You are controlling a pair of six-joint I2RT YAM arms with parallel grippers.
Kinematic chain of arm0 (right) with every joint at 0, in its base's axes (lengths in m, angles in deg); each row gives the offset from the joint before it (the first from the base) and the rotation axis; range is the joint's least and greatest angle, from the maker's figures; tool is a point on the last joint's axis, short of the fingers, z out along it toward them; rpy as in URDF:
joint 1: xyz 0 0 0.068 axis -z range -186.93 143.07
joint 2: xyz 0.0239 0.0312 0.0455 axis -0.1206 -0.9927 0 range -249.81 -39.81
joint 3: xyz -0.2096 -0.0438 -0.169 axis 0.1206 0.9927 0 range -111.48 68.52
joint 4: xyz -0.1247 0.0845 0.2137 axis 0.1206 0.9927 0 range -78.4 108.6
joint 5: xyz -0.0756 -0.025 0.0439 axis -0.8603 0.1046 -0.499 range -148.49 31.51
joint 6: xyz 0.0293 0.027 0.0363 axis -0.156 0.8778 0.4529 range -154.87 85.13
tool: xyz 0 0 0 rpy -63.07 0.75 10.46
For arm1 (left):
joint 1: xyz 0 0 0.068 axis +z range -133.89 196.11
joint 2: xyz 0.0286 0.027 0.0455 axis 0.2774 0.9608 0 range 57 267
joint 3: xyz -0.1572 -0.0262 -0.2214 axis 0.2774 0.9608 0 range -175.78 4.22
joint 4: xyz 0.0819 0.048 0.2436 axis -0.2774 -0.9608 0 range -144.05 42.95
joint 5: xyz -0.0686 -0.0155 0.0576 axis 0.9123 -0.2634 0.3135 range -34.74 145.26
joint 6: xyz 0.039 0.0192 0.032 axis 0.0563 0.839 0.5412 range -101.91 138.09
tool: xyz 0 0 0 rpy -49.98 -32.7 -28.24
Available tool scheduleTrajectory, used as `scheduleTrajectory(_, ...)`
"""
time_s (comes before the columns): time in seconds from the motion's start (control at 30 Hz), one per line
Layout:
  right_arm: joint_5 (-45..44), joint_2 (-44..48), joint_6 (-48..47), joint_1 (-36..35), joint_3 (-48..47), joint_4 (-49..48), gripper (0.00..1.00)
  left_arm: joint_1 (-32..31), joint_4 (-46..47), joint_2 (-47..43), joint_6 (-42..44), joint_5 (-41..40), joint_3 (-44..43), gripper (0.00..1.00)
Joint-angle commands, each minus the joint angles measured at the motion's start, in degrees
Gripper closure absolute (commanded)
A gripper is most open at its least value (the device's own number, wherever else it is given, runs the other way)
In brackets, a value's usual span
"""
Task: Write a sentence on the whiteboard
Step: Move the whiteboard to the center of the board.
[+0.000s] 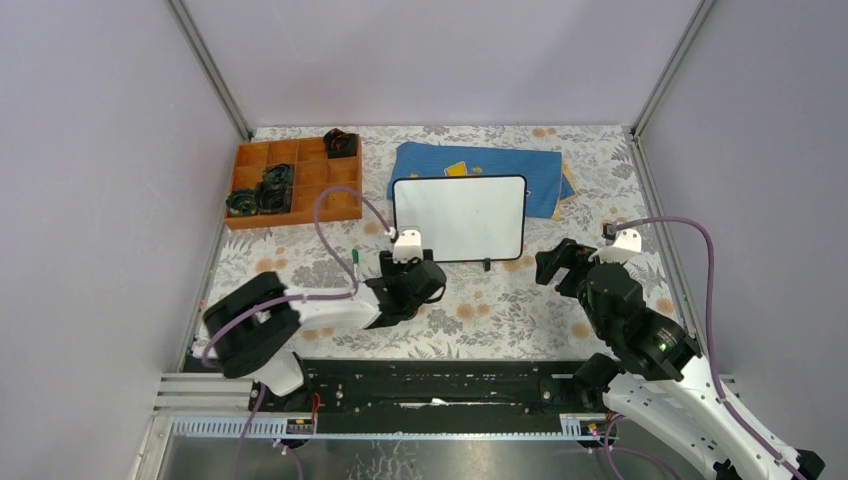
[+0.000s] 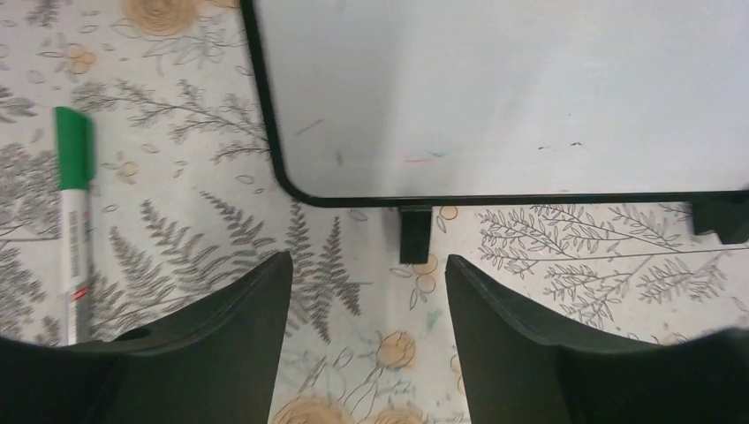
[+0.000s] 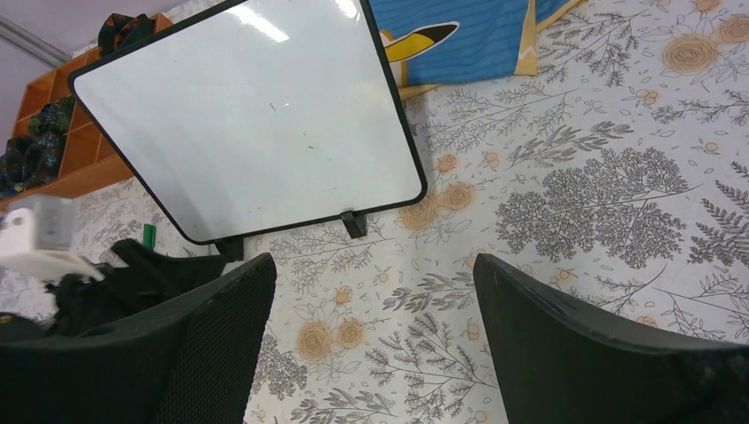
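Note:
The whiteboard (image 1: pixel 460 217) stands in the middle of the table on small black feet, its white face bare; no sentence shows on it. It also shows in the left wrist view (image 2: pixel 503 88) and the right wrist view (image 3: pixel 256 115). A green-capped marker (image 1: pixel 355 263) lies on the table left of the board, also in the left wrist view (image 2: pixel 74 212). My left gripper (image 1: pixel 420 285) is open and empty, just in front of the board's lower left corner. My right gripper (image 1: pixel 560 265) is open and empty, to the right of the board's lower right corner.
A blue cloth with yellow print (image 1: pixel 480 170) lies behind the board. A brown wooden tray with compartments (image 1: pixel 290 185) holding dark items stands at the back left. Grey walls close the sides and back. The table has a floral cover (image 1: pixel 560 310).

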Motion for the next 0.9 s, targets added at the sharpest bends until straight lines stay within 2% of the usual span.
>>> scheduleTrajectory(0.0, 0.2, 0.6, -0.2, 0.1, -0.1, -0.8, 0.1, -0.7, -3.7, -9.5, -1.3, -1.1, 4.5, 0.27)
scheduleTrajectory(0.13, 1.2, 0.2, -0.3, 0.1, 1.3, -2.4, 0.1, -0.8, -8.5, -17.7, -3.0, -0.2, 6.8, 0.25)
scheduleTrajectory(0.2, 3.1, -0.8, -0.7, 0.1, 2.1, -4.0, 0.1, -0.7, -9.6, -20.9, -2.6, 0.1, 7.2, 0.2)
scheduleTrajectory(0.33, 6.3, -5.7, -0.7, 0.1, 3.2, -6.8, 0.07, 1.7, -6.8, -26.4, 3.7, 3.8, 7.3, 0.13)
scheduleTrajectory(0.37, 7.1, -7.0, -0.7, 0.1, 3.4, -7.5, 0.06, 3.4, -6.2, -27.8, 5.1, 6.0, 7.0, 0.13)
scheduleTrajectory(0.5, 8.2, -11.7, 0.1, 0.1, 5.7, -12.1, 0.06, 15.7, -2.0, -33.9, 6.8, 23.0, 7.9, 0.11)
scheduleTrajectory(0.7, 1.7, -16.2, 2.7, 1.9, 8.7, -19.7, 0.06, 28.6, -0.2, -36.5, 5.4, 35.2, 6.9, 0.11)
scheduleTrajectory(0.77, 5.0, -20.5, 4.9, 6.5, 7.4, -20.6, 0.1, 30.3, -1.5, -35.3, 5.2, 37.0, 4.1, 0.11)
scheduleTrajectory(0.87, 12.5, -24.7, 7.5, 15.4, 7.0, -24.0, 0.25, 30.8, -4.5, -33.0, 5.8, 38.9, 1.2, 0.16)
